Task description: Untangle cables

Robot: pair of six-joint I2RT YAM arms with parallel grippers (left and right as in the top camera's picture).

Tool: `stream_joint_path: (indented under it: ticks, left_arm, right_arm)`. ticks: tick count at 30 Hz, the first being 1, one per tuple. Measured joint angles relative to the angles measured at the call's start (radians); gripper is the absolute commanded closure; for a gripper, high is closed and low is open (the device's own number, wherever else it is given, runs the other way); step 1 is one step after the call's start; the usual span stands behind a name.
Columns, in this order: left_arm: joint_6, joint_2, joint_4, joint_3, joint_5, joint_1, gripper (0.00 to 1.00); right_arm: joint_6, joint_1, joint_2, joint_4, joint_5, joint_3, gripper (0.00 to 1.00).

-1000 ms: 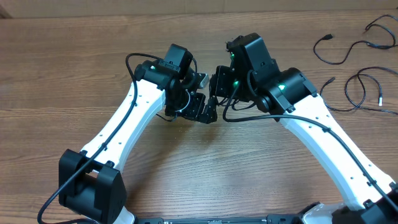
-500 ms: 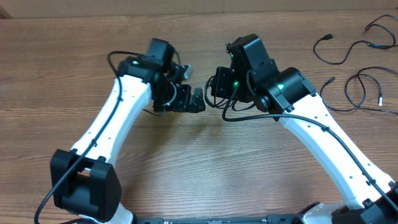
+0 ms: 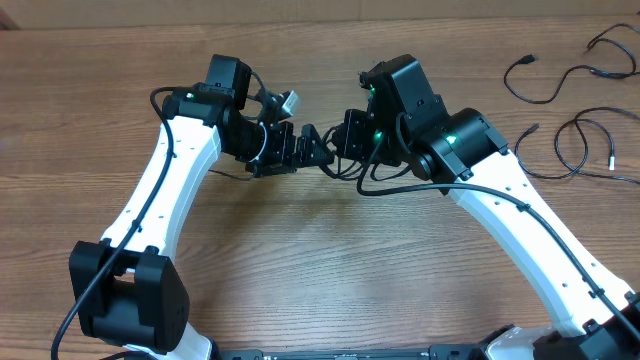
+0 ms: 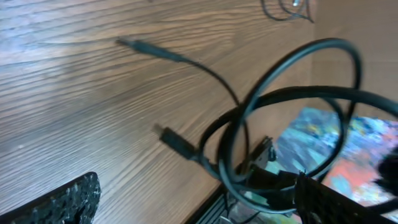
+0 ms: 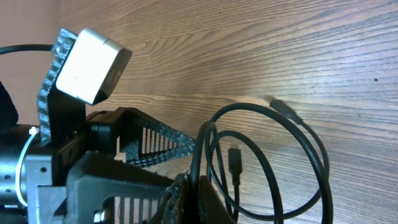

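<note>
A tangle of black cable loops (image 4: 309, 93) hangs between my two grippers, with a plug end (image 4: 177, 143) in the air above the wooden table. My right gripper (image 5: 198, 196) is shut on a strand of this black cable (image 5: 314, 144), whose loops and a plug (image 5: 234, 158) lie just beyond it. My left gripper (image 4: 193, 202) is open, its fingers far apart, with the loops close by its right finger. In the overhead view the left gripper (image 3: 305, 150) and the right gripper (image 3: 340, 150) face each other closely, hiding most of the cable.
Several other loose black cables lie at the back right of the table (image 3: 548, 88), (image 3: 585, 140), (image 3: 610, 40). One more shows at the top of the left wrist view (image 4: 286, 9). The table is bare wood (image 3: 330, 270).
My left arm has swung left and towards the back, and its gripper now points right at the right gripper. The right arm has not moved.
</note>
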Motion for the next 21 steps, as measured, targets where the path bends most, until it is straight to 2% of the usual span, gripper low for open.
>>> stream_joint_path:
  ticks: [3,10,13,15,21]
  left_arm:
    - [-0.007,0.0,0.002,0.0,-0.023,0.0,0.08]
    - [-0.086,0.0,0.0,0.0,-0.204,-0.021,0.07]
    - [-0.1,0.0,0.01,0.0,-0.248,-0.037,0.14]
    - [-0.112,0.0,0.01,0.0,-0.282,-0.047,0.15]
    - [-0.203,0.012,-0.056,0.0,-0.471,-0.064,0.14]
  right_arm:
    - [0.0,0.0,0.0,0.005,-0.012,0.0,0.96]
    - [0.0,0.0,0.0,0.015,-0.039,0.0,0.96]
    - [0.0,0.0,0.0,0.024,-0.063,0.0,0.96]
    - [0.0,0.0,0.0,0.027,-0.074,0.0,0.96]
    - [0.0,0.0,0.0,-0.008,-0.045,0.0,0.96]
